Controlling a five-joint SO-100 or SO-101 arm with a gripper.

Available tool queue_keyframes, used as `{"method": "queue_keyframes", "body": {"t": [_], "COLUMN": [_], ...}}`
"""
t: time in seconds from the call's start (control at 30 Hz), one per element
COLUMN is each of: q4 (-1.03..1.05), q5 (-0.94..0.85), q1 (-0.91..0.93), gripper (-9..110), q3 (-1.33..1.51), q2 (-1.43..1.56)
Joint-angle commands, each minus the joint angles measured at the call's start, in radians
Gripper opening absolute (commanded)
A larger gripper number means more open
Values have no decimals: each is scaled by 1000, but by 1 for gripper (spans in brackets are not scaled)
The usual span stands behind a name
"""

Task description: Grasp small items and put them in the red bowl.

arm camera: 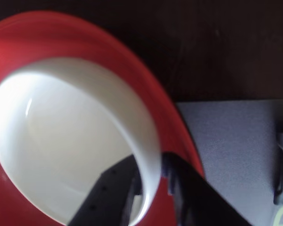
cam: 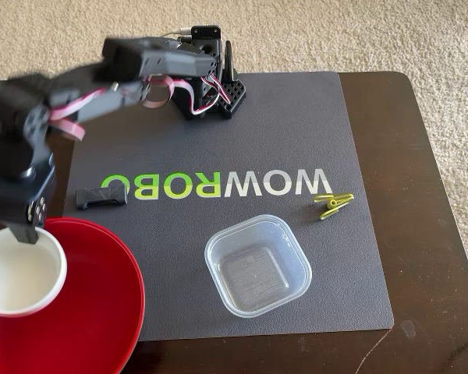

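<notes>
My gripper [cam: 23, 234] is shut on the rim of the small white bowl [cam: 19, 273], holding it inside the large red bowl [cam: 101, 304] at the lower left of the fixed view. The wrist view shows one finger inside the white bowl [arm camera: 75, 141] and one outside, my gripper [arm camera: 153, 181] clamped on the rim, with the red bowl [arm camera: 85, 42] beneath. A black clip [cam: 103, 196], a clear square tub [cam: 257, 265] and a yellow-green clothespin [cam: 333, 204] lie on the mat.
A grey mat [cam: 281, 132] with lettering covers a dark wooden table [cam: 421, 234]. The arm's base [cam: 210, 86] stands at the mat's far edge. Beige carpet surrounds the table. The red bowl overhangs the mat's left edge.
</notes>
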Motion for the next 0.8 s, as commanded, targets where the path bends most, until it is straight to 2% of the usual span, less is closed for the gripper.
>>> {"method": "queue_keyframes", "body": {"t": [0.0,0.17,0.27,0.33,0.57,0.7,0.77], "q4": [-6,-25,-12,5,9,9,9], "q5": [41,89,91,87,115,135,127], "q1": [-26,-86,-98,-94,-129,-281,-388], "gripper": [0,0,21,27,28,28,27], "q3": [-150,-178,-178,-178,-149,-89,43], "q2": [-104,-193,-195,-161,216,431,502]}}
